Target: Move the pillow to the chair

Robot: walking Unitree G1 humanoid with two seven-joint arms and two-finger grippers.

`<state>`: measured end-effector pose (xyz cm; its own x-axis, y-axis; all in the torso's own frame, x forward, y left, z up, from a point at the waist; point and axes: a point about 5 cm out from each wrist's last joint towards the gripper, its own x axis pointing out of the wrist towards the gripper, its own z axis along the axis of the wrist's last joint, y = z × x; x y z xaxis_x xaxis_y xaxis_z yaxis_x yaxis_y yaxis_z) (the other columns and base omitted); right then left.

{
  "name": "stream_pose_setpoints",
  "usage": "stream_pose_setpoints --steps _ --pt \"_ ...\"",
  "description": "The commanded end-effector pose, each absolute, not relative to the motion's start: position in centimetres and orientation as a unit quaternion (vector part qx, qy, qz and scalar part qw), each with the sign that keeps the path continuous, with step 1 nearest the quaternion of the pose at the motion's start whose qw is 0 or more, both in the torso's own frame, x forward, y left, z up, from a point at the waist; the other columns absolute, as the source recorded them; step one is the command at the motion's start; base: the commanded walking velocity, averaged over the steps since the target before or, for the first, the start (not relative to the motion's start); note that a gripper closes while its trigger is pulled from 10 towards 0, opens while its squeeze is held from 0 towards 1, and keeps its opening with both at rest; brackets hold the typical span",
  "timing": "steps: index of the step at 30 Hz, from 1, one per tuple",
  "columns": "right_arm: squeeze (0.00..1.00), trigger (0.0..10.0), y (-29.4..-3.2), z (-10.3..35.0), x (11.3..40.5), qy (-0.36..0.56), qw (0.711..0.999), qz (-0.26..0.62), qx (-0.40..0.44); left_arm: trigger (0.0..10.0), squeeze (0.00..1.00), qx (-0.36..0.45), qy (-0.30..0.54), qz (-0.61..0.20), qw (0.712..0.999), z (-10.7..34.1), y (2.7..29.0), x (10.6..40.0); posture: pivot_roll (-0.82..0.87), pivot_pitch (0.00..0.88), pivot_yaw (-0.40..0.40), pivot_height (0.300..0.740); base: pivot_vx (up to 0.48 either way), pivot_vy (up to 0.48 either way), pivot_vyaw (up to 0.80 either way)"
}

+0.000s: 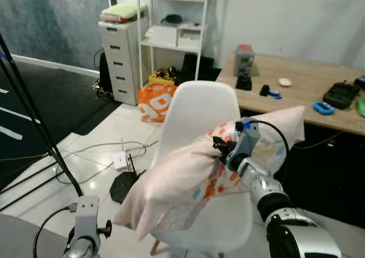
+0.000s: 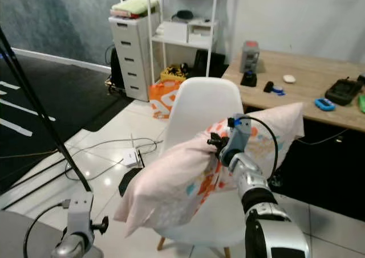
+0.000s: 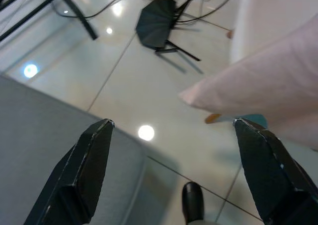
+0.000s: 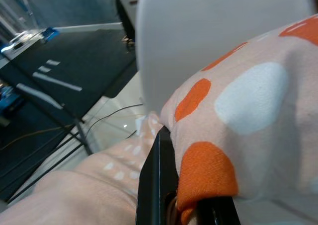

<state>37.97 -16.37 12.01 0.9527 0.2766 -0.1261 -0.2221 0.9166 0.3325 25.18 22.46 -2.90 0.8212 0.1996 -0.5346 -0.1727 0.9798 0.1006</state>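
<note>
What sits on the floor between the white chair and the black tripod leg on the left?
In the left eye view, a white box with cables and a black router lie on the tiles between the white chair and the tripod leg.

Right silver arm extended forward, wrist level — right gripper (image 4: 171, 205) clamped on fabric, one black finger (image 4: 155, 185) visible, apparently fully closed. Left silver arm low, idle — left gripper (image 3: 174, 170) with fingers spread wide.

Silver arms, black finger pairs

Right arm (image 1: 268, 192): ribbed silver segments, black joint bands, looping black cable; left pincer (image 3: 171, 170) has tapered black fingers.
</note>
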Motion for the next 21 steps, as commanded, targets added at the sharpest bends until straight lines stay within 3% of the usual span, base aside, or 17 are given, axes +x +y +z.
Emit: stream_pose_setpoints --steps 1,13,19,20,21 --pt "0.0 10.0 -16.3 13.8 38.6 0.045 0.979 0.132 0.151 10.0 0.0 0.027 0.287 0.099 0.952 -3.0 22.5 25.0 -0.13 0.038 -0.043 0.74 0.0 0.0 0.0" --pt "0.0 10.0 -16.9 13.9 38.7 0.042 0.983 0.106 0.145 10.0 0.0 0.02 0.284 0.092 0.954 -3.0 22.5 25.1 -0.13 0.042 -0.039 0.74 0.0 0.0 0.0" --pt "0.0 10.0 -18.1 13.9 38.8 0.049 0.99 0.058 0.121 10.0 0.0 0.02 0.281 0.086 0.956 -2.9 22.3 25.2 -0.13 0.042 -0.039 0.74 0.0 0.0 0.0" --pt "0.0 10.0 -19.5 13.9 38.8 0.052 0.994 0.004 0.094 10.0 0.0 0.02 0.28 0.086 0.956 -2.9 22.3 25.2 -0.13 0.045 -0.039 0.74 0.0 0.0 0.0" --pt "0.0 10.0 -19.5 13.9 38.8 0.052 0.994 0.004 0.094 10.0 0.0 0.02 0.28 0.086 0.956 -2.9 22.3 25.2 -0.13 0.045 -0.039 0.74 0.0 0.0 0.0"
